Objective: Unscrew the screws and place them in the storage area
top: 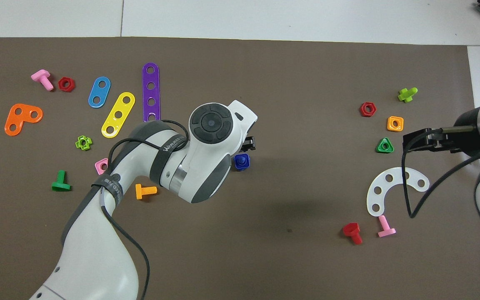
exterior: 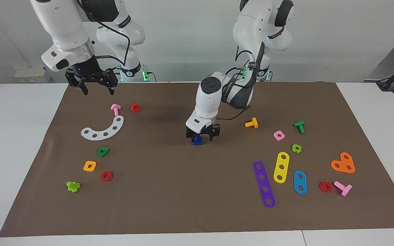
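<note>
The dark-blue screw with its dark-blue rounded-square nut [exterior: 197, 140] stands on the brown mat [exterior: 169, 191] near the middle; it also shows in the overhead view [top: 241, 161]. My left gripper [exterior: 202, 136] is low over it, fingers apart, one on each side of the blue piece, which rests on the mat. From above the left arm's hand hides most of the gripper; one black finger [top: 248, 144] sticks out. My right gripper [exterior: 96, 88] waits open and empty, raised over the mat's edge at the right arm's end.
At the right arm's end lie a white arc plate [exterior: 104, 129], pink screw [exterior: 115, 109], red screw [exterior: 135, 107], green triangular nut [exterior: 103, 151], orange nut [exterior: 90, 166], and red nut [exterior: 106, 176]. At the left arm's end lie an orange screw [exterior: 252, 123], pink nut [exterior: 279, 135] and coloured plates.
</note>
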Robot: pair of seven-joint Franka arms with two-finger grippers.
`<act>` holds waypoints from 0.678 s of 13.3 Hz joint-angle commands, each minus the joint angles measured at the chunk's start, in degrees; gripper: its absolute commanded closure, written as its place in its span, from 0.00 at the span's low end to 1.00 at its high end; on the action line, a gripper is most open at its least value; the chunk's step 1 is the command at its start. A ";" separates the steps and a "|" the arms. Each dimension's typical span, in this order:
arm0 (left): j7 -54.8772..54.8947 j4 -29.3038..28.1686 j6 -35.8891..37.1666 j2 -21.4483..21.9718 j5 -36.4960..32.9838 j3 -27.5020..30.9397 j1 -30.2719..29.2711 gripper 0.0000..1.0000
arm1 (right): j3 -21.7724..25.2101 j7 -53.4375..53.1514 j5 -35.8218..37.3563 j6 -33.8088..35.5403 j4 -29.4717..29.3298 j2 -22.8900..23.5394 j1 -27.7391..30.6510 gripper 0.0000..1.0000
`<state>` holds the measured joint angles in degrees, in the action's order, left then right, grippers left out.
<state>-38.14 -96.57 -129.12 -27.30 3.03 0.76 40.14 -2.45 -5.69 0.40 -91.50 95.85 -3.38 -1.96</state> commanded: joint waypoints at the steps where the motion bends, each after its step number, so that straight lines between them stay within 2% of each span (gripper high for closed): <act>1: -0.44 -3.09 -3.85 0.49 0.75 1.18 1.61 0.18 | -0.19 0.50 -1.45 -0.69 1.89 -1.71 0.37 0.02; 4: -0.44 -5.30 -5.44 0.58 0.75 1.27 3.02 0.30 | -0.19 0.42 -1.45 -0.78 2.24 -1.98 0.37 0.02; 6: -0.35 -4.51 -4.83 0.58 0.75 1.27 3.02 0.52 | -0.19 0.33 -1.45 -0.78 2.24 -1.98 0.37 0.02; 8: -0.27 -4.07 -4.13 0.66 0.75 1.27 3.02 0.82 | -0.19 0.33 -1.37 -0.96 2.24 -1.98 0.37 0.02; 9: -0.27 -3.37 -3.25 0.67 0.92 1.27 2.76 0.89 | -0.19 0.33 -1.36 -1.48 2.24 -1.89 0.37 0.02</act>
<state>-38.27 -100.11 -133.02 -27.32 3.03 0.94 42.09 -2.45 -5.69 0.40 -91.56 96.04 -3.60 -1.96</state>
